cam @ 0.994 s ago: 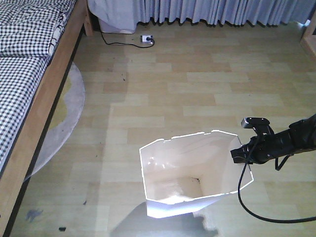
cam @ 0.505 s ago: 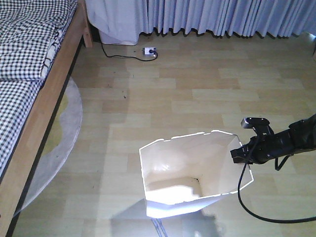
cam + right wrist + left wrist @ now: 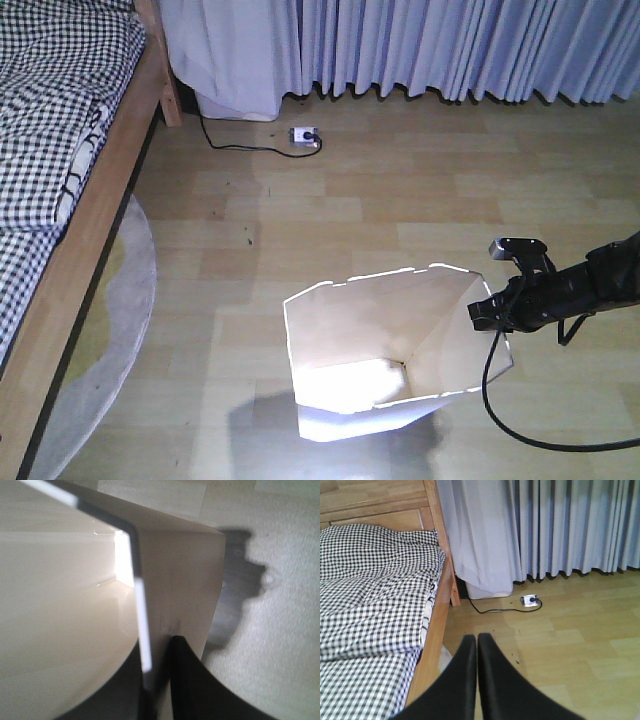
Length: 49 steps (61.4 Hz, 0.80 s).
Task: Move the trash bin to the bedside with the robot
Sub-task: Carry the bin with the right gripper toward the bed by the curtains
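The white trash bin [image 3: 350, 320] is held tilted above the wood floor in the lower middle of the front view, its cream inside showing. My right gripper [image 3: 488, 312], on a thin black arm, is shut on the bin's right rim. In the right wrist view that gripper [image 3: 156, 649] has one finger inside and one outside the bin wall [image 3: 60, 595]. The bed [image 3: 60, 150], with checked bedding and a light wooden side rail [image 3: 85, 250], runs along the left, apart from the bin. My left gripper [image 3: 477, 638] is shut on nothing and hovers beside the bed rail [image 3: 437, 625].
A round grey rug [image 3: 115, 330] lies half under the bed. A white power strip [image 3: 304, 134] with a black cord sits by the grey curtains [image 3: 450, 50] along the far wall. The arm's black cable [image 3: 495, 415] loops down to the right of the bin.
The curtains and power strip have slid down the front view and the bed shows further along, so the base has rolled forward. The bin and right gripper keep their place in the frame.
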Motion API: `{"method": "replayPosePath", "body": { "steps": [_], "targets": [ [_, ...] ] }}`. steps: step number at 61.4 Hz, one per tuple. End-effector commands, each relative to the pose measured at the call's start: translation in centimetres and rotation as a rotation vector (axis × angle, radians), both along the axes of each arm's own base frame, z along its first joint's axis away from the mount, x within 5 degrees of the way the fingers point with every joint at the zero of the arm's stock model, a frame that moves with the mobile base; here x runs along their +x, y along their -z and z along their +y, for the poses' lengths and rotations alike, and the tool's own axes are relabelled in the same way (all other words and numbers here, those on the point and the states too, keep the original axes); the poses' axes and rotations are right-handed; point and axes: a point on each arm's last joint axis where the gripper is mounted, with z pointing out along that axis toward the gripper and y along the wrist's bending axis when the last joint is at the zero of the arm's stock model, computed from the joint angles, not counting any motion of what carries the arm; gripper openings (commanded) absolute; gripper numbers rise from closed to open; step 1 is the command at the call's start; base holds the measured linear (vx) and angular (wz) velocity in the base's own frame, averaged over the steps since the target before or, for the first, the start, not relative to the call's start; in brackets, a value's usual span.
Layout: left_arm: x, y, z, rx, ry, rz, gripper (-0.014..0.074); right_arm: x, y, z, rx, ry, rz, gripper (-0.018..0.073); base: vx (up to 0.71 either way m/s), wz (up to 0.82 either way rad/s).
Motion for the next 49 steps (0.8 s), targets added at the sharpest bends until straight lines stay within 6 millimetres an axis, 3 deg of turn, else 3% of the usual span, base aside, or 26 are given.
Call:
{"method": "replayPosePath", "body": {
  "steps": [1, 49],
  "targets": [
    [0.13, 0.27, -0.14, -0.012, 0.016, -0.053, -0.0006, 1.23, -3.66, 1.05, 0.177, 0.005, -0.080, -0.0007, 0.42, 0.04],
    [0.13, 0.27, -0.14, -0.012, 0.016, -0.053, -0.0006, 1.23, -3.66, 1.05, 0.176, 0.005, -0.080, -0.0007, 0.40, 0.06]
  ]
}}
